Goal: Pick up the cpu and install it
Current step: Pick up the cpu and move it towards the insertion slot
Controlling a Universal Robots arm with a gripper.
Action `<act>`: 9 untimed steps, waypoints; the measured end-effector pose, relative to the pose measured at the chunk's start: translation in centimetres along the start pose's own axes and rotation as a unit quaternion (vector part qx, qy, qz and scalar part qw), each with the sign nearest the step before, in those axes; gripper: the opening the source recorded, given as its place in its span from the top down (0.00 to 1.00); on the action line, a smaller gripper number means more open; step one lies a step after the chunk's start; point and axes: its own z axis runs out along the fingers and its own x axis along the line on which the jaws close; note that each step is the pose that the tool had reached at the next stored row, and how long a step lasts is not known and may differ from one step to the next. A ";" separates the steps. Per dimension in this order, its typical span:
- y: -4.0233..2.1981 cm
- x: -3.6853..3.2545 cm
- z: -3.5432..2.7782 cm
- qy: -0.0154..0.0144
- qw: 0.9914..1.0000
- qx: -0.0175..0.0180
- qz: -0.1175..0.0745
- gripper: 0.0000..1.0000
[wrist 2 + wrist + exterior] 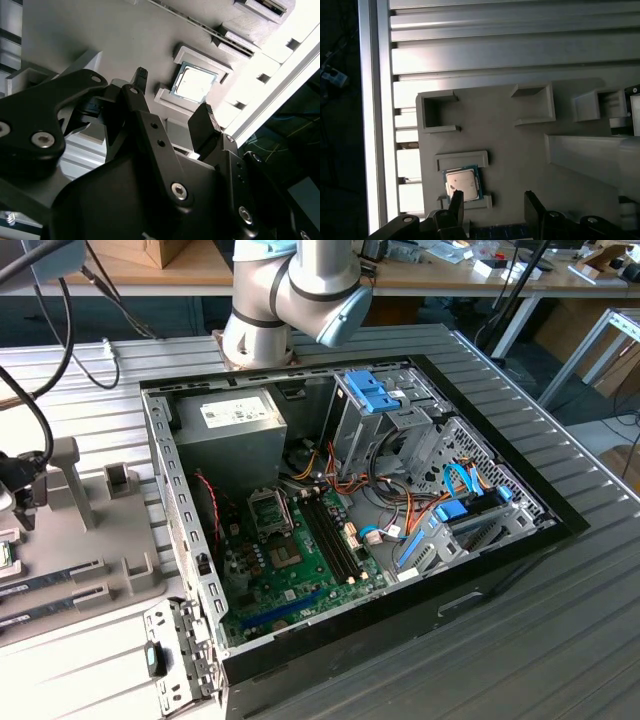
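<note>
**Gripper (492,206) open above the cpu (462,182)**

I see the gripper's fingers spread apart with nothing between them, hanging over the cpu. In the first wrist view the cpu lies flat, silvery face up, seated between two raised brackets (461,160) of a grey tray (520,145). The tray rests on the ribbed metal surface (495,50). In the exterior view the open computer case (400,612) shows its green motherboard (300,580).

Pale grey arm (262,300) with a blue-capped joint, bent over near the exterior view's top edge, black pincer (172,93) in both wrist views, two dark fingers (456,202) parted wide, open gap between them
</note>
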 end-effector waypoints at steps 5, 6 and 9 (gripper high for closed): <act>-0.01 0.01 0.30 0.000 1.000 0.000 0.000 0.40; -0.02 0.01 0.35 0.000 1.000 0.000 0.000 0.40; -0.03 0.01 0.55 0.000 1.000 0.000 0.000 0.40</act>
